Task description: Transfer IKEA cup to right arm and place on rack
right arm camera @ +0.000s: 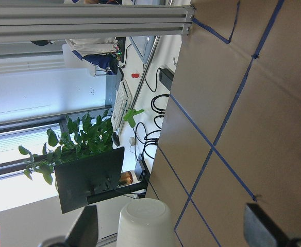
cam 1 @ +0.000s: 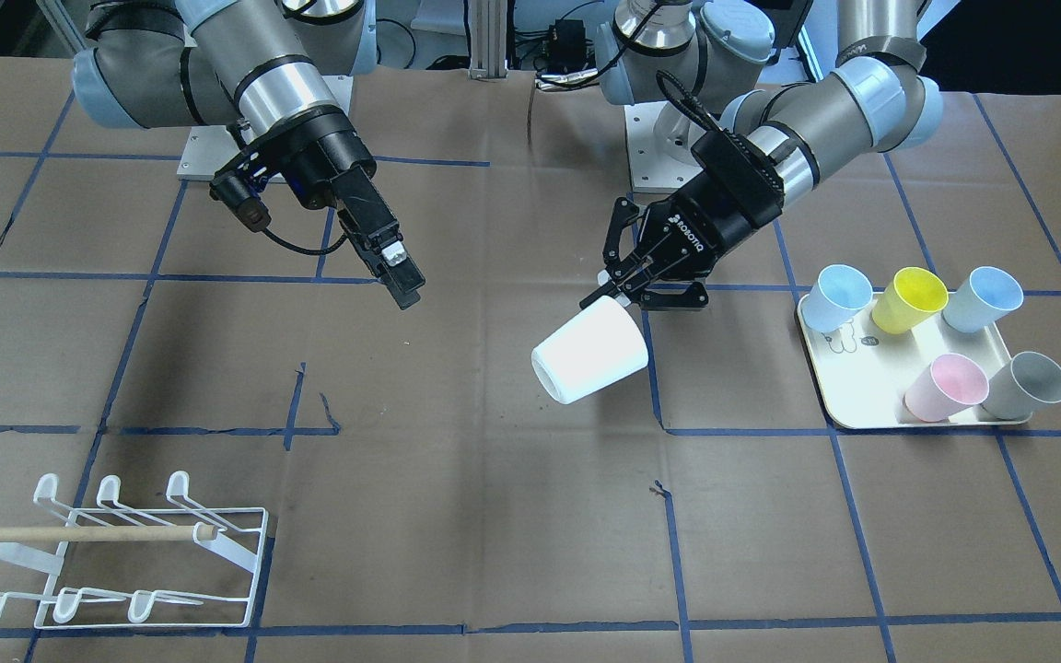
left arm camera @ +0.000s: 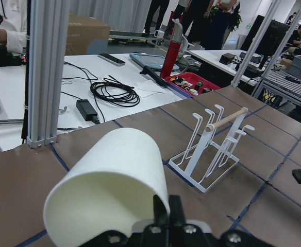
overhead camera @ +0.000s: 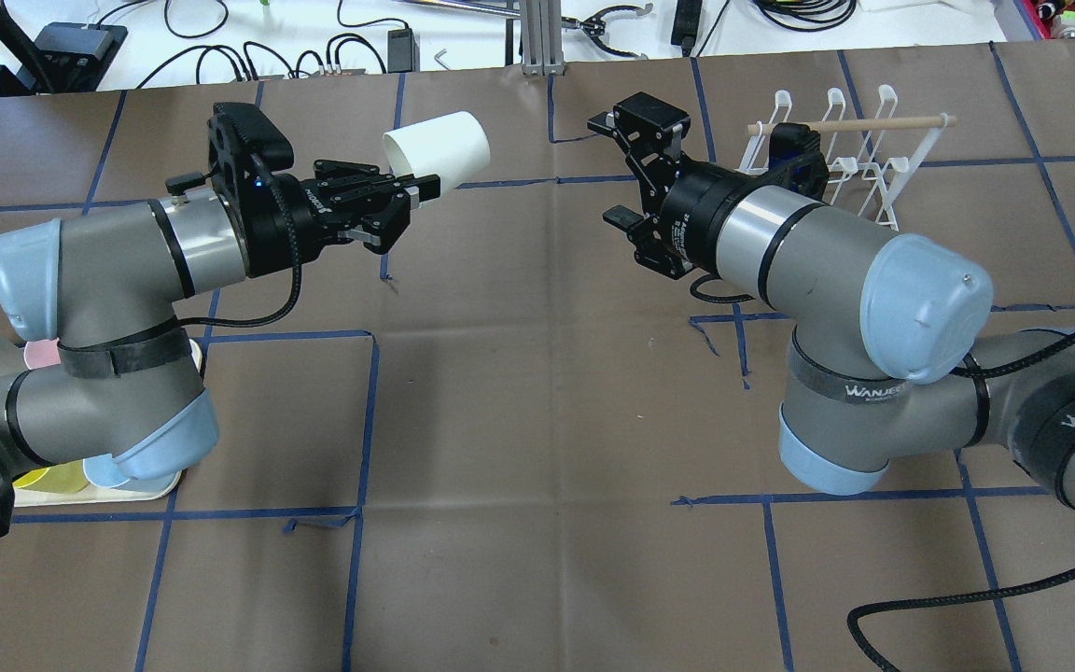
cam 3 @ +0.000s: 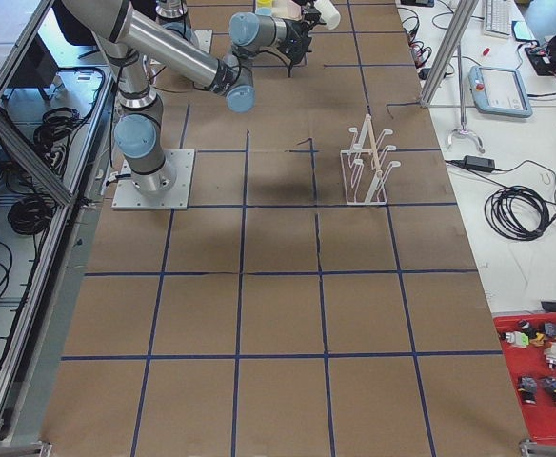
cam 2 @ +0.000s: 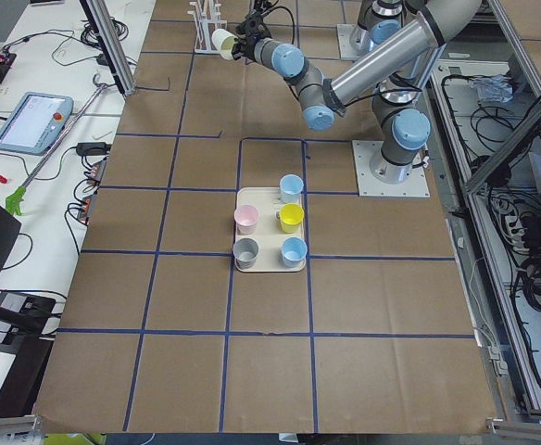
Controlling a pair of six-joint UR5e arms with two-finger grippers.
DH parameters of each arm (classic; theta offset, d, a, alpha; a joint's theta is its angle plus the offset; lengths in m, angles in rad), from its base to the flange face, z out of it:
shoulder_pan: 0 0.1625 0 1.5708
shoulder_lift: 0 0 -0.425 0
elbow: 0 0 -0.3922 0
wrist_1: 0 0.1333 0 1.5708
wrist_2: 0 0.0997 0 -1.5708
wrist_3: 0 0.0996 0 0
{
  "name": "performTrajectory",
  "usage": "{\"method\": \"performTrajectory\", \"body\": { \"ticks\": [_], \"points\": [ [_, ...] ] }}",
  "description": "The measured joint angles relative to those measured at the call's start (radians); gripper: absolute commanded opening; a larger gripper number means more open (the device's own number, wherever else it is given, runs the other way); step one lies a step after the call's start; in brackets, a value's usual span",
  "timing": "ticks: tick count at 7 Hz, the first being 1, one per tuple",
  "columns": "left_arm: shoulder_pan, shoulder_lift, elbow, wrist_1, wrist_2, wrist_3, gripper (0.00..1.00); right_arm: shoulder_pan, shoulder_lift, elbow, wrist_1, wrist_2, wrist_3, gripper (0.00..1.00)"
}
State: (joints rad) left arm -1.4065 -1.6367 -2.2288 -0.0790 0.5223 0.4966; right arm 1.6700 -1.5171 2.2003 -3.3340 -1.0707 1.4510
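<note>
A white cup point(cam 1: 590, 362) hangs on its side above the table's middle. My left gripper point(cam 1: 618, 293) is shut on the cup's rim wall, and the cup's closed base points toward the right arm. The overhead view shows the cup point(overhead camera: 437, 149) and the left gripper point(overhead camera: 414, 189); the left wrist view shows the cup point(left arm camera: 109, 190). My right gripper point(cam 1: 404, 285) is open and empty, a gap away from the cup. Its wrist view shows the cup point(right arm camera: 145, 224) between wide-apart fingers. The white wire rack point(cam 1: 116, 552) with its wooden dowel stands empty on the right arm's side, also in the overhead view point(overhead camera: 850, 159).
A cream tray point(cam 1: 862, 410) on the left arm's side holds several cups: two blue, one yellow point(cam 1: 908, 299), one pink, one grey. Blue tape lines cross the brown table cover. Aluminium posts and cables stand beyond the far table edge point(overhead camera: 537, 37).
</note>
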Motion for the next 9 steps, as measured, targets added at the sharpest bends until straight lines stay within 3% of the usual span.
{"method": "performTrajectory", "body": {
  "ticks": [9],
  "points": [
    [-0.098, -0.021, -0.008, 0.056, 0.015, 0.002, 0.00, 0.136, 0.019, -0.030, 0.037, -0.176, 0.031, 0.99]
  ]
}}
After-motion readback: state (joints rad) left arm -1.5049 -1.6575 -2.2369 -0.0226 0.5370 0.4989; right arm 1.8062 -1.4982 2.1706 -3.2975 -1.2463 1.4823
